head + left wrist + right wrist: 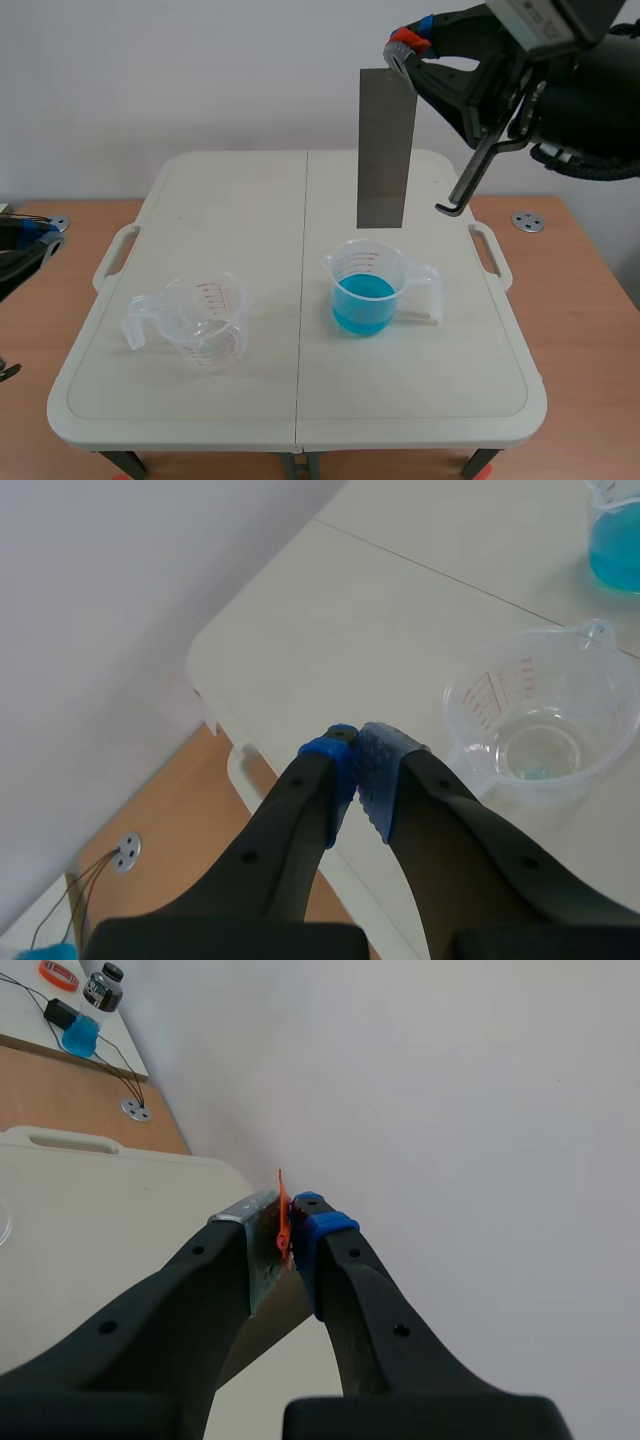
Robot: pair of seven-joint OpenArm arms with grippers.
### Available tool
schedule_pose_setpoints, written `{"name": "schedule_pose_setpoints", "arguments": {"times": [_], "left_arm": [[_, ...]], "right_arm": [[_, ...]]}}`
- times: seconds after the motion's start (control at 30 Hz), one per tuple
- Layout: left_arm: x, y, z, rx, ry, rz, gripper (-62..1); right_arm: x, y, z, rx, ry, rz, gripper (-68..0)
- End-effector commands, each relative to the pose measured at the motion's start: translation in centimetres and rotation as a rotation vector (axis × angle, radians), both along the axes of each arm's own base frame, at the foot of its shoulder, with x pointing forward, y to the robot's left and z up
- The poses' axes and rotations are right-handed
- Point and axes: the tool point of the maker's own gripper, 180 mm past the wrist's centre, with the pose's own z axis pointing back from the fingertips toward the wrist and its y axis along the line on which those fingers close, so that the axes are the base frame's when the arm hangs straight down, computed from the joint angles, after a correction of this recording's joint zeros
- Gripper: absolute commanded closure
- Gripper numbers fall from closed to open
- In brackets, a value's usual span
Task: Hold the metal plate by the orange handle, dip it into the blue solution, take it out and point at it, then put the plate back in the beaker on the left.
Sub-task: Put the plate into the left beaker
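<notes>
The metal plate (386,150) is smooth, dull grey; the empty beaker (205,322) and the blue-solution beaker (366,288) are clear glossy plastic; the tabletop (250,200) is matt cream plastic, on a wood-look surface (570,270)

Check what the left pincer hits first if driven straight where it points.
The shut left pincer likely meets the table first, on bare top near its edge; depth is unclear. The empty beaker sits off to one side of that line.

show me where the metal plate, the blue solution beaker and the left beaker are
metal plate (386,150): scene view, middle of its flat face
blue solution beaker (364,305): scene view, front wall
left beaker (208,345): scene view, front wall
</notes>
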Motion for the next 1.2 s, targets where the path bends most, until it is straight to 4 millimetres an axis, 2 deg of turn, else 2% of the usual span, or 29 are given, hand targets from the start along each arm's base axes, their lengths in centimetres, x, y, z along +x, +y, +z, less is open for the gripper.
{"name": "schedule_pose_setpoints", "arguments": {"times": [0.0,0.27,0.8,1.17], "left_arm": [[-0.4,-0.2,1.1,-0.024,-0.032,-0.006,-1.9],[-3.2,2.6,1.5,-0.020,-0.018,0.045,-1.9],[-8.5,7.9,1.6,-0.015,0.041,0.205,-1.9],[-10.5,8.6,0.5,-0.024,0.093,0.266,-1.9]], "right_arm": [[-0.2,0.1,1.8,0.025,-0.048,0.022,-1.3],[-0.1,0.7,2.7,0.035,-0.068,0.042,-1.3],[-0.6,4.3,3.6,0.017,-0.095,0.140,-1.3],[-0.8,8.1,4.7,0.018,-0.126,0.186,-1.3]]}}
